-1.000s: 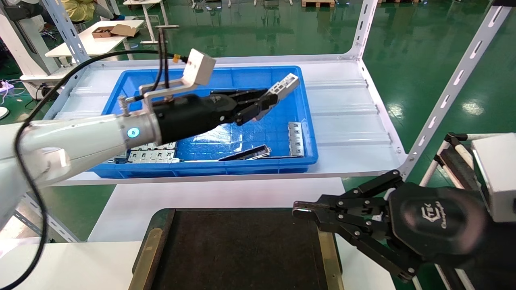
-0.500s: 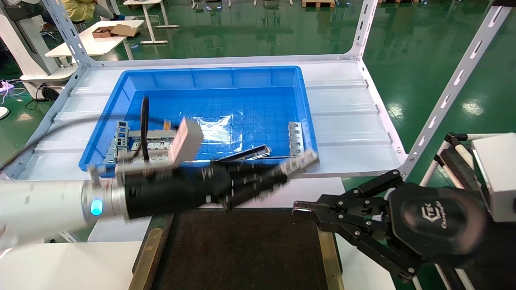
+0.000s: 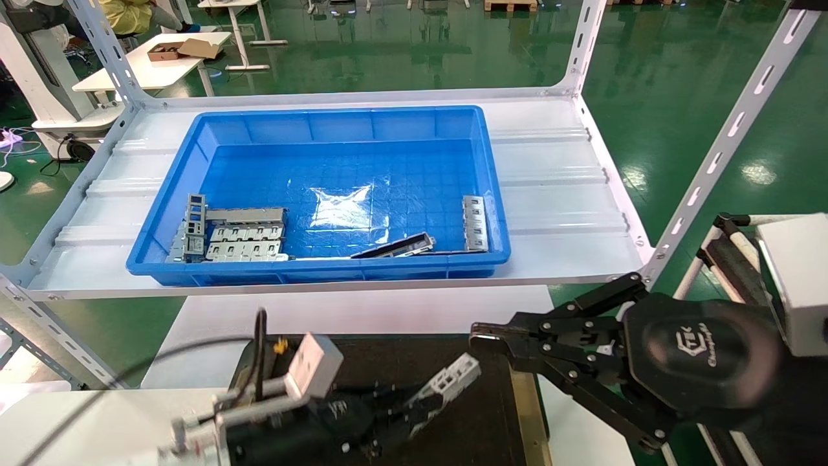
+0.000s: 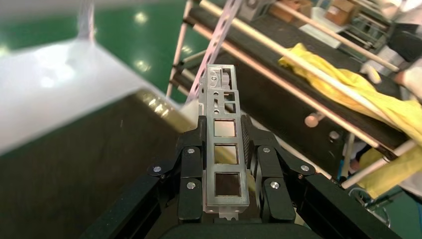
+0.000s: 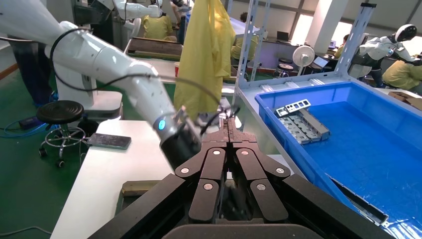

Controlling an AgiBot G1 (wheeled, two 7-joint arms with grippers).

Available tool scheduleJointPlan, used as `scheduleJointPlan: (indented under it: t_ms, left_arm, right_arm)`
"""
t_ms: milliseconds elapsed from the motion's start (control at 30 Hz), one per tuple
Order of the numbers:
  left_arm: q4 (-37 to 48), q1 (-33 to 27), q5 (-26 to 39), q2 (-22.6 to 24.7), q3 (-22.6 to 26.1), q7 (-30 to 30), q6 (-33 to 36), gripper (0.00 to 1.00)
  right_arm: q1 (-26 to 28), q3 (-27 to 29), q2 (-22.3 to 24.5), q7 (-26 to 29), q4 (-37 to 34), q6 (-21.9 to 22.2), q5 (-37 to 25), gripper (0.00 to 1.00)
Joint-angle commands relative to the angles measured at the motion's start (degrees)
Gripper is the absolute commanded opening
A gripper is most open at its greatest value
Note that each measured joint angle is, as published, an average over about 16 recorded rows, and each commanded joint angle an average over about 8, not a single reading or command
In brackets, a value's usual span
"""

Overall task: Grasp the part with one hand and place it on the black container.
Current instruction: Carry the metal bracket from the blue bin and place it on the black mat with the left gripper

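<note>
One part, clamped in left gripper above black container.
Cut-out windows plainest from left wrist; right gripper at three o'clock, fingers together, empty.

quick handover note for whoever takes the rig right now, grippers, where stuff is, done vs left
Left gripper: shut on the part, held over the black container, end pointing away from the wrist.
Right gripper: shut, empty, parked at the container's right edge.
Blue bin on the shelf behind holds more metal pieces.
Done: part grasped and brought over the container.
Left: lower it, set it on the container, open the left gripper, pull back.
</note>
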Motion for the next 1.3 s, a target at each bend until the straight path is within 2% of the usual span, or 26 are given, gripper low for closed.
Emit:
scheduleJointPlan:
  t_ms: [33,367,733,967,1300]
  left_arm:
    - [-0.2,2.4,0.5,0.4,0.7,-0.2,-2.8,0.00]
    - [1.3,9.3,1.6,9.8,3.1,-2.5,-26.3,0.00]
    - [9.0,8.7,-3.8,21.6,7.3,-4.9,-45.1,0.00]
    - [14.0,5.9,-7.2,26.7,9.1,-4.1,-49.8,0.00]
    - [18.3,4.3,-7.3,29.4,9.4,-3.9,-50.7,0.00]
  right_arm:
    - [0.0,0.0,0.0,0.0,0.0,0.0,0.0,0.00]
    - [0.0,0.0,0.0,0.0,0.0,0.0,0.0,0.00]
    - [0.0,0.0,0.0,0.0,0.0,0.0,0.0,0.00]
    - [0.0,0.0,0.0,0.0,0.0,0.0,0.0,0.00]
    - [0.0,0.0,0.0,0.0,0.0,0.0,0.0,0.00]
